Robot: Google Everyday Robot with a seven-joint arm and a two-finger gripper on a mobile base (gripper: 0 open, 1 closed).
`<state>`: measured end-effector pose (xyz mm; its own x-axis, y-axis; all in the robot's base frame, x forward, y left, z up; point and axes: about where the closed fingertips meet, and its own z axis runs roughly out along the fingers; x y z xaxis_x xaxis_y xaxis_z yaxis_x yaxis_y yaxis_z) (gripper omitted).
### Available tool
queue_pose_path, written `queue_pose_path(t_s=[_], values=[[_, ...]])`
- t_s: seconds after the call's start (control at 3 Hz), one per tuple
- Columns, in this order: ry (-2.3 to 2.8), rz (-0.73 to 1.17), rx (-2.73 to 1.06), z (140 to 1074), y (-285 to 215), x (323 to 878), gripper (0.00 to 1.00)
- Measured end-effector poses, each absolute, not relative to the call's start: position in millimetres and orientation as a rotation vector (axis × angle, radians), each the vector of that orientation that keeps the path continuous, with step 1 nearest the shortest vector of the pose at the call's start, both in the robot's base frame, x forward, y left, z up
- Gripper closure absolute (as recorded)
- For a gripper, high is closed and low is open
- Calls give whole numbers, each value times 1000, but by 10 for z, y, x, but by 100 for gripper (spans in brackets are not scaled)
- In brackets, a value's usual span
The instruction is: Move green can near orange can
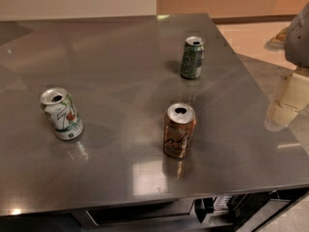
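You see the pale tool [291, 94] at the right edge of the table [116, 52], well apart from all cans; if it is apart or together, you cannot tell. The green can [192, 58] stands upright toward the far right corner. The orange can [179, 131] stands upright nearer the front edge, apart from it.

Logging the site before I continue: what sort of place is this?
Probably a kitchen or break area: a steel counter holding the green can, orange can and white can. The gripper hangs by its right edge.
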<state>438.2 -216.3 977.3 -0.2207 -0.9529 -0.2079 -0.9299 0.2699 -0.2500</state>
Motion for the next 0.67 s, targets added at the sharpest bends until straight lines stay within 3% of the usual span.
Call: queue_pose_path(t_s=[0.67], values=[[2233, -55, -1692, 9754, -2134, 4534, 0]])
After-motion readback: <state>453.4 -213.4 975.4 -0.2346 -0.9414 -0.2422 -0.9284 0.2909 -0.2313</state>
